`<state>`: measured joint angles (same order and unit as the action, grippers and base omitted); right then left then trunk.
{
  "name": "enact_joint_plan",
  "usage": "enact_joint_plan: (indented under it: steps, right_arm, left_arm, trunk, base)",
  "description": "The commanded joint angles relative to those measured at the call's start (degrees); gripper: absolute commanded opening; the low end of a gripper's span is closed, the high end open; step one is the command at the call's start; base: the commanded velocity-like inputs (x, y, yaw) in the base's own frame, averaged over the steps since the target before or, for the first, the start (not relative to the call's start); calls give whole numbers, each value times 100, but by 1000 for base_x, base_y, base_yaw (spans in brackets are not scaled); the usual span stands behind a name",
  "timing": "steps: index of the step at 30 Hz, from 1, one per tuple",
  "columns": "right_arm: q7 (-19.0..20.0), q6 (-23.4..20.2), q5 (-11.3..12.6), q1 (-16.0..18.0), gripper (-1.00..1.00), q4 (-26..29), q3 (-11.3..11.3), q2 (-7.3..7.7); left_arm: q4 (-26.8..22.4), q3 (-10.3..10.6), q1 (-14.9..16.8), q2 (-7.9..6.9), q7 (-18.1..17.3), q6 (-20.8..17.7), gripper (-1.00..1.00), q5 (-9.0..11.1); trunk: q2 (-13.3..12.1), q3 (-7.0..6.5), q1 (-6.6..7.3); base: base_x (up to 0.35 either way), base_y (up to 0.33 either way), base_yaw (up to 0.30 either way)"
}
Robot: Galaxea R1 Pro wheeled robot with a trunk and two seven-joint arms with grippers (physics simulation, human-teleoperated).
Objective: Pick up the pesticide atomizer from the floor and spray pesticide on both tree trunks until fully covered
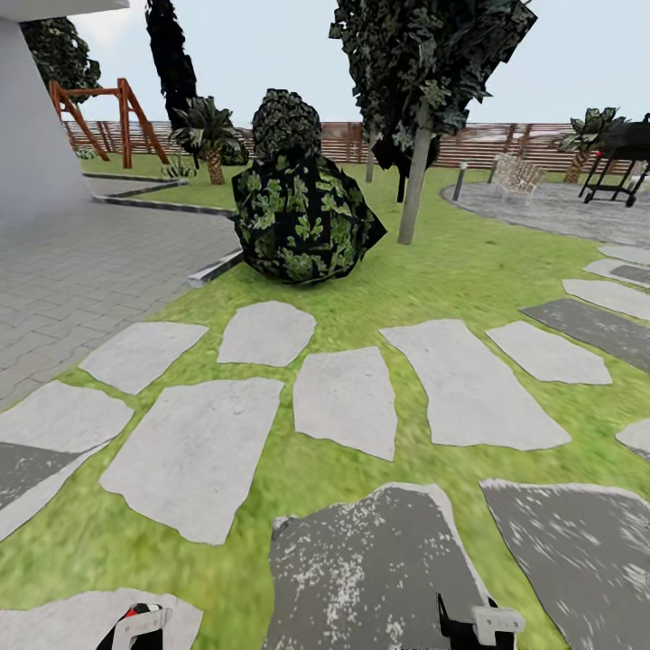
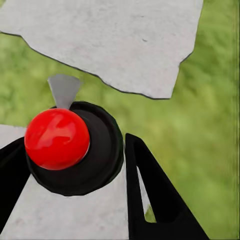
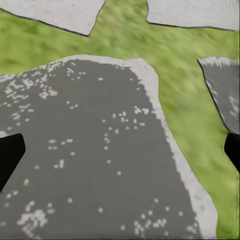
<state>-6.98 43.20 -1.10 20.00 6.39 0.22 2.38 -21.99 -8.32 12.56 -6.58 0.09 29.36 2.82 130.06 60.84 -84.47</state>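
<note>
I see the left gripper (image 2: 70,170) with its black fingers (image 2: 155,200) clamped around a round black object topped by a glossy red ball (image 2: 56,138), presumably the pesticide atomizer's cap; it hangs over a pale grey stepping stone (image 2: 105,40) and blurry green grass floor (image 2: 200,125). My right gripper (image 3: 120,150) has its fingers spread wide with nothing between them, above a dark speckled grey paving stone (image 3: 90,150). From the head camera, a slim grey-trunked tree (image 1: 415,171) stands just right of a dark leafy rounded bush (image 1: 302,212); behind that bush runs the brown slatted wooden fence (image 1: 506,144).
</note>
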Motion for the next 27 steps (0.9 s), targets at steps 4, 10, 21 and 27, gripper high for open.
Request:
enact_joint_plan:
  steps: [4, 10, 21, 27]
  right_arm:
    - [-23, 13, -13, 4, 100, -6, 4, -1]
    - [-23, 13, -13, 4, 100, -6, 4, -1]
    - [-23, 13, -13, 4, 100, -6, 4, -1]
    - [-23, 13, -13, 4, 100, -6, 4, -1]
  left_arm:
    - [2, 6, 1, 5, 0, 17, -100, 26]
    - [2, 7, 1, 7, 0, 17, -100, 25]
    - [2, 8, 1, 9, -6, 17, -100, 25]
    - [2, 7, 1, 11, -3, 17, -100, 38]
  trunk:
    - [-160, -68, 89]
    - [-401, -176, 221]
    - [-561, -248, 309]
    - [-561, -248, 309]
  base:
    - [0, 0, -278]
    - [0, 0, -295]
    - [0, 0, -297]
    - [0, 0, -297]
